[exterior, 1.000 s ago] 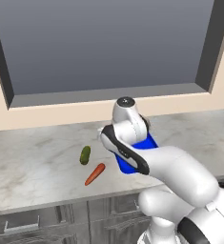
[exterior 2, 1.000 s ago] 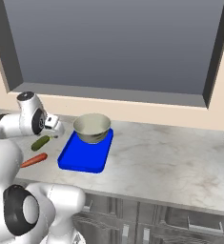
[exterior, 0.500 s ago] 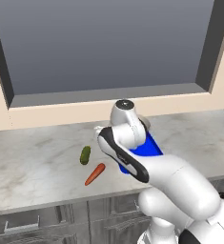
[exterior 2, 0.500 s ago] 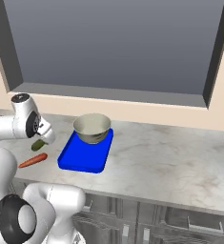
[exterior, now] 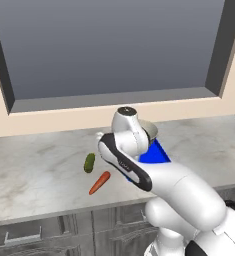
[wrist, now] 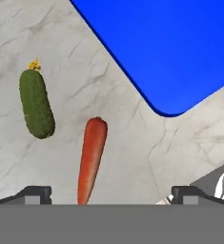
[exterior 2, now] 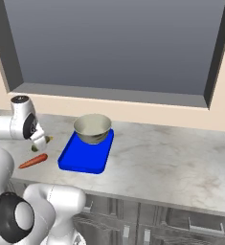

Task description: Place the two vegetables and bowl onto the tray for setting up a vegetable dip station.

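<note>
Carrot dead ahead between my fingertips, so picking it up is the step in hand, I reckon. My gripper hangs above it with fingers spread wide, holding nothing. The cucumber lies just beside the carrot, on the side away from the tray. The bowl already sits on the tray's far end, while both vegetables rest on the counter near the tray's near corner. Next move, as I judge it: drop straight down, straddle the carrot's middle, close.

Orange-red carrot, dark green cucumber, bright blue tray, grey-veined pale marble counter
</note>
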Robot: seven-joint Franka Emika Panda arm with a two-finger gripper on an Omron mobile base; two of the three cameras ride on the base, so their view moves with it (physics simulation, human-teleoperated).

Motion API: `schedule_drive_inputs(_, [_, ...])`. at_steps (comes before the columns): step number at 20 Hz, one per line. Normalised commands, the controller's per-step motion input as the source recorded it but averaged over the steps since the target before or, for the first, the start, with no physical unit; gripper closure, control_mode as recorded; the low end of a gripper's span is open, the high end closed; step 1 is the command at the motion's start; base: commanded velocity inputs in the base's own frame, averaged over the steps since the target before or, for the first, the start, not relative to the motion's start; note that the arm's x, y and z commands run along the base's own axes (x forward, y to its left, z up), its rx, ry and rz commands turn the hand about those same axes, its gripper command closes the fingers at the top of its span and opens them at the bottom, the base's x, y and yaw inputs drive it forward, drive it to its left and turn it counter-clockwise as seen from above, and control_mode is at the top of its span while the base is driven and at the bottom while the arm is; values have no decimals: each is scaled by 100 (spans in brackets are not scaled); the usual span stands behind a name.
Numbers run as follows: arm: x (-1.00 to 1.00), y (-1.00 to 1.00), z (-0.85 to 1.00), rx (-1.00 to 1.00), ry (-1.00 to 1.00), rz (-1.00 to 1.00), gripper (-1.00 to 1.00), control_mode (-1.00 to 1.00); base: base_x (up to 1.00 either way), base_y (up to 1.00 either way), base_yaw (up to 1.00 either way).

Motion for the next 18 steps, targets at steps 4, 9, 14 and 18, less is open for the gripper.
schedule_drive_inputs(4, [0, 23, -25, 0, 12, -19, -100, -100, 0, 0, 0])
schedule_drive_inputs(9, [1, 17, -27, 0, 5, -14, -100, -100, 0, 0, 0])
schedule_drive_inputs(14, [1, 7, -28, 0, 0, -12, -100, -100, 0, 0, 0])
schedule_drive_inputs(18, [1, 0, -26, 0, 0, -8, -100, -100, 0, 0, 0])
